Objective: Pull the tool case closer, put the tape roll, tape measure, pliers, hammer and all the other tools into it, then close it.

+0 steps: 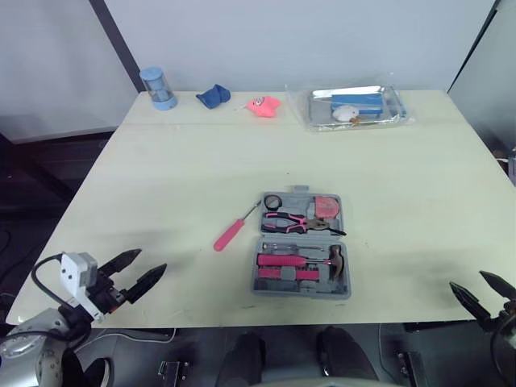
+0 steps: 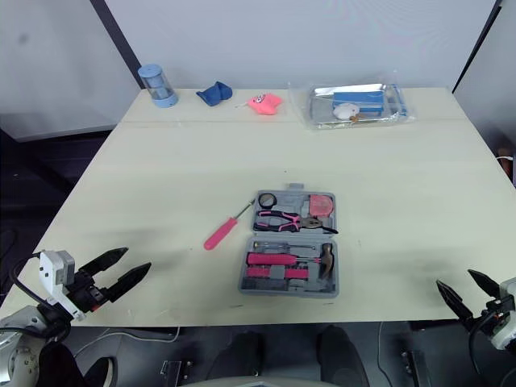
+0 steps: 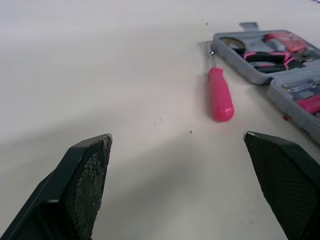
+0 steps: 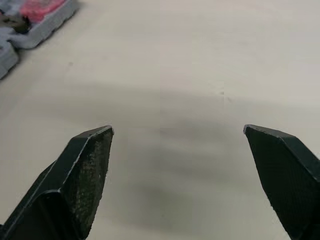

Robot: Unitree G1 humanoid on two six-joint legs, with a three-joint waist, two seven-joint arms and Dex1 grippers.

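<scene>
Tool case [image 1: 300,292] lay open at the front centre of the table [image 1: 201,161], and the pink screwdriver [image 1: 234,229] just beside its left edge looked the likeliest trouble: its round handle could have rolled away if pinched along its length rather than across. It lay on a diagonal, handle toward the near left, tip toward the case, whose hinge ran left to right. Left gripper [image 1: 151,260] and right gripper [image 1: 467,279] hung spread and empty at the near edge.
</scene>
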